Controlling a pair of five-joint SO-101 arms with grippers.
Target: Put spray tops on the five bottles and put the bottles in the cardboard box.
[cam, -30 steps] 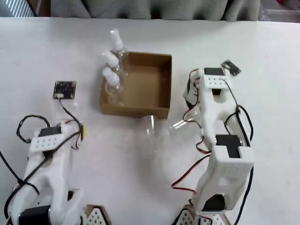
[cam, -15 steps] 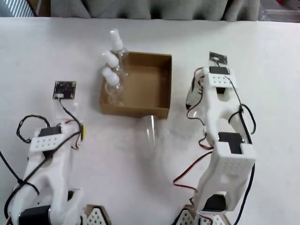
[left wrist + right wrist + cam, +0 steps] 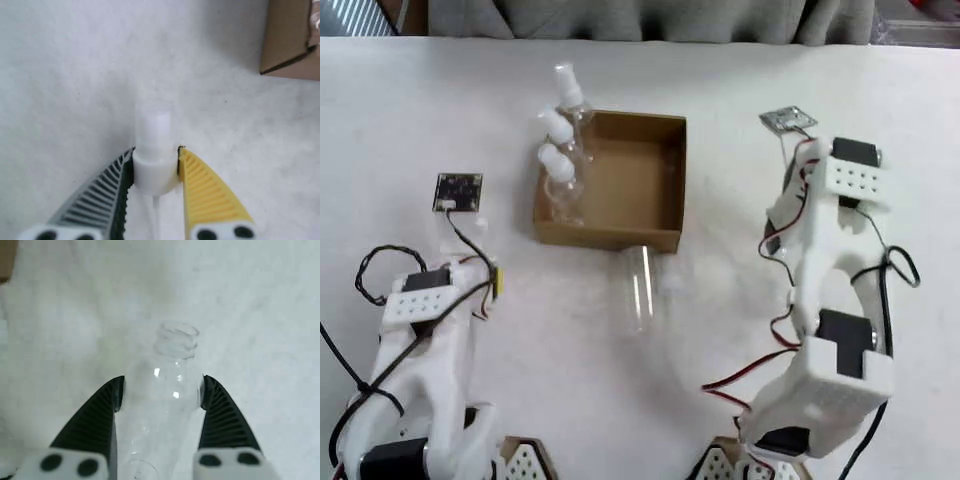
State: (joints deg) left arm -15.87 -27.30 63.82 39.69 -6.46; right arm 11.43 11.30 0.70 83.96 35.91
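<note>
- The left claw (image 3: 155, 151) pinches a spray top (image 3: 153, 125), the cardboard box (image 3: 292, 45) nearby.
- The right claw (image 3: 162, 383) clamps an uncapped bottle (image 3: 161, 407).
- A second bottle (image 3: 635, 287) sits by the box.

High camera: above near side, looks down across table (image 3: 410, 110) toward far edge. My left wrist camera: close behind left gripper (image 3: 155, 162), aimed down at table; shares cardboard box (image 3: 292, 45) corner with high view. Right wrist camera: same, behind right gripper (image 3: 161, 385).
</note>
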